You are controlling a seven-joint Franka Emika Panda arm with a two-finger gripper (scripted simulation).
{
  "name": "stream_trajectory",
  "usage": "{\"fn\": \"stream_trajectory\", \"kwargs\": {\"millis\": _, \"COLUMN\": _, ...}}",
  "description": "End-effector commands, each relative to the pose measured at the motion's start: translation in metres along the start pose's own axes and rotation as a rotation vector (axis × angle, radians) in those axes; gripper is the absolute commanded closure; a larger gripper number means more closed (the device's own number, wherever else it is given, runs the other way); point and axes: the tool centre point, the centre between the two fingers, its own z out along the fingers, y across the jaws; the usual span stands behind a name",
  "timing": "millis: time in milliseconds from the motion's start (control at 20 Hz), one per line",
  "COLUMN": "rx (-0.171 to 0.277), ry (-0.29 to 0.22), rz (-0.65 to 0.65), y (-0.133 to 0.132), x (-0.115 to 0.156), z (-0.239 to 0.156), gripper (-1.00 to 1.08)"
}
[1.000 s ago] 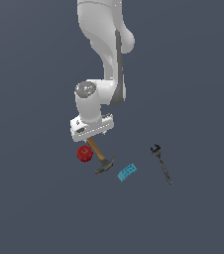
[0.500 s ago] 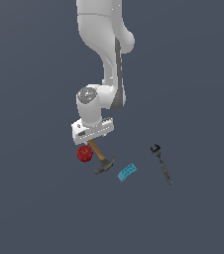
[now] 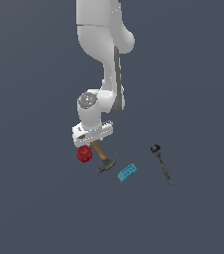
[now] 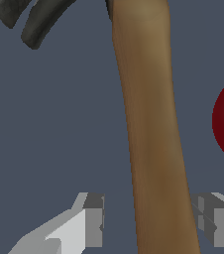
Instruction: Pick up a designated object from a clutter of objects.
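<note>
Surface: a flat, uniform slate-grey floor (image 3: 34, 198), matte, no seams or edges visible; the same grey fills the whole exterior view, with no walls to tell.

My gripper (image 4: 151, 221) hangs low over the clutter, fingers spread, one pad on each side of the wooden handle with a gap showing on only one side; nothing is pinched.

The hammer (image 3: 103, 158) lies flat on the floor, handle running up under my wrist, dark claw head at the near end. The apple (image 3: 84, 154) sits just beside the handle, on the exterior view's left. The cyan brick (image 3: 127, 172) lies near the hammer head, on the exterior view's right. The wrench (image 3: 162, 164) lies further right, well apart.
</note>
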Motion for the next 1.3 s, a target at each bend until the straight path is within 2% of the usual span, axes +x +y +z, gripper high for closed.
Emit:
{"fn": "stream_trajectory", "kwargs": {"millis": 0, "rx": 0.005, "ry": -0.005, "rz": -0.005, "y": -0.004, "x": -0.001, "z": 0.004, "gripper": 1.08}}
{"fn": "stream_trajectory", "kwargs": {"millis": 700, "rx": -0.003, "ry": 0.004, "rz": 0.001, "y": -0.002, "x": 0.003, "z": -0.007, "gripper": 1.08}}
{"fn": "stream_trajectory", "kwargs": {"millis": 950, "rx": -0.003, "ry": 0.003, "rz": 0.001, "y": -0.015, "x": 0.009, "z": -0.022, "gripper": 1.08}}
{"fn": "stream_trajectory", "kwargs": {"millis": 1250, "rx": -0.002, "ry": 0.002, "rz": 0.0, "y": -0.043, "x": 0.021, "z": -0.056, "gripper": 1.08}}
